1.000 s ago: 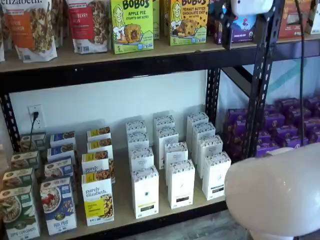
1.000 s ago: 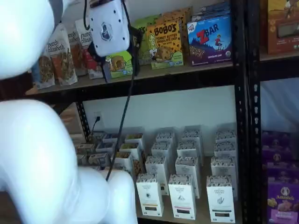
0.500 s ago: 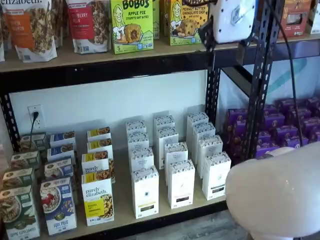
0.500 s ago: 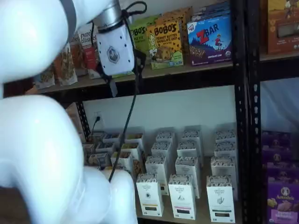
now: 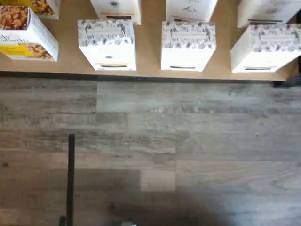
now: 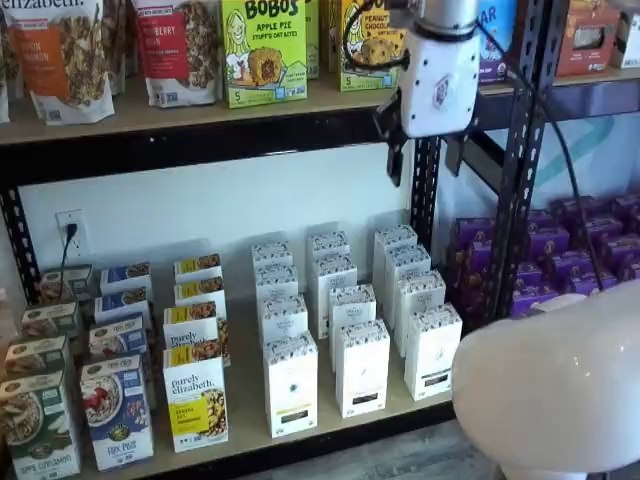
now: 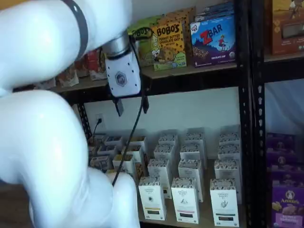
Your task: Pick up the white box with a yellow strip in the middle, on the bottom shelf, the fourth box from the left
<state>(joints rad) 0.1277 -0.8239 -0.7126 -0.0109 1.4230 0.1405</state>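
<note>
The white box [image 6: 290, 385] with a thin yellow strip stands at the front of its column on the bottom shelf [image 6: 245, 405], right of a "purely elizabeth" box. It also shows in a shelf view as the white box [image 7: 152, 198] and from above in the wrist view as the white box [image 5: 108, 44], at the shelf board's [image 5: 149, 42] front edge. My gripper [image 6: 425, 160] hangs high above it and to its right, level with the upper board's front rail. Its two black fingers stand apart with nothing between them, so the gripper [image 7: 132, 105] is open.
More white cartons [image 6: 362, 365] fill the columns right of the target. Cereal and granola boxes [image 6: 118, 410] stand to its left. Purple boxes [image 6: 570, 260] sit beyond the black rack post [image 6: 520, 160]. The arm's white body [image 6: 550, 390] fills the lower right. Grey plank floor [image 5: 150, 150] lies before the shelf.
The gripper has come down from the top edge of the shelf views to the upper board's rail and shifted leftward. The boxes have not moved.
</note>
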